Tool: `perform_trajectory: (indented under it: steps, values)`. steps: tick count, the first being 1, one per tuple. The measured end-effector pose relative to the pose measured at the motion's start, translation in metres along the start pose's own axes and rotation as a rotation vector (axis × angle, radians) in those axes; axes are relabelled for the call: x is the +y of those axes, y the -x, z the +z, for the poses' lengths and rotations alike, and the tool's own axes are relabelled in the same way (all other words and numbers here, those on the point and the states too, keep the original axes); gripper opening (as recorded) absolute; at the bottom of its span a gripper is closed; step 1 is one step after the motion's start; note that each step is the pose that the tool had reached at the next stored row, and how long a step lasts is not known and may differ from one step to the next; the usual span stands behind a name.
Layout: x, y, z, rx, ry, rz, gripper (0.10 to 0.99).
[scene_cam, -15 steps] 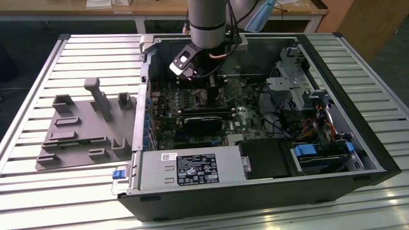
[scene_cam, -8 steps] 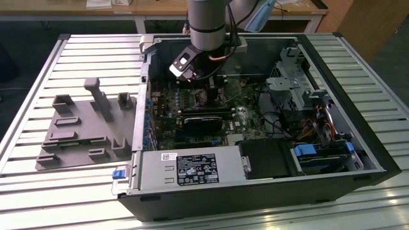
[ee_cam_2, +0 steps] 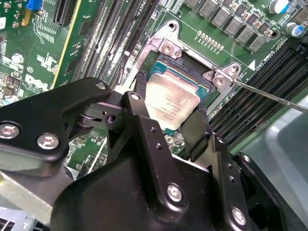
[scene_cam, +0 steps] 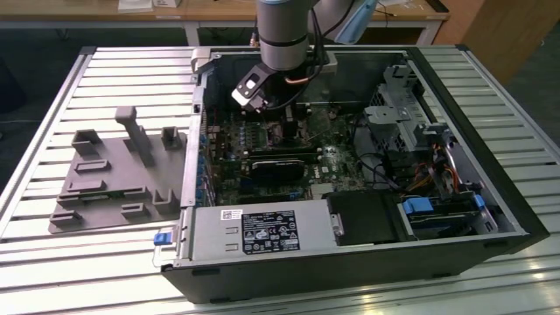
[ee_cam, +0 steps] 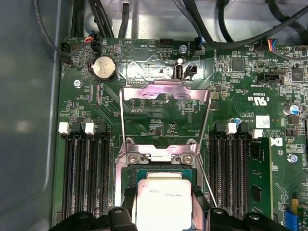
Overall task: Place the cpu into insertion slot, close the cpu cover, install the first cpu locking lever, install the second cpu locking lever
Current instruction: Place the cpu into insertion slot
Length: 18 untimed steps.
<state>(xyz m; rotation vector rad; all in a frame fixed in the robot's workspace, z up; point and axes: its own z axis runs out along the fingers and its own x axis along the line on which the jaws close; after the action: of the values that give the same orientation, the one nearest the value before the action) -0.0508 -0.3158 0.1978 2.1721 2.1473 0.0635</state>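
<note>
Grey moulded plastic is seen at the exterior view's left: a fixture tray [scene_cam: 114, 177] laid on the slatted metal counter [scene_cam: 52, 275]. Just beside it, towards the middle, an open computer case [scene_cam: 350, 269] is laid on its side, and the arm [scene_cam: 284, 33] is seen reaching down into it over the green motherboard [scene_cam: 232, 177]. At the exterior view's right, drive bays [scene_cam: 437, 210] are packed inside the case.

In both wrist views the cpu [ee_cam_2: 169, 98] is pinched between the black fingers [ee_cam_2: 201, 120] of the claw [ee_cam_2: 171, 103], one finger pressed to each of two opposite edges. It is held right at the insertion slot [ee_cam_2: 185, 65] (whether it is fully seated cannot be told). The cpu cover [ee_cam: 166, 91] is swung open, tilted up off the slot on its hinge. A thin locking lever [ee_cam_2: 269, 98] is seen angled away from the socket. Long black memory slots [ee_cam: 86, 178] are set on both sides of it.
</note>
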Motion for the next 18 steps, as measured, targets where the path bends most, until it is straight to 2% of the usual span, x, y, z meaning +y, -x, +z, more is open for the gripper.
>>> perform_trajectory:
  steps: [6,12,18]
  values:
    - [-0.0005,-0.0004,0.0028,-0.0003,0.000,0.002,0.537]
    - [-0.0006,-0.0007,0.0044,0.0053,0.000,0.002,0.537]
    - [-0.0006,-0.0006,0.0044,0.0054,0.000,0.002,0.537]
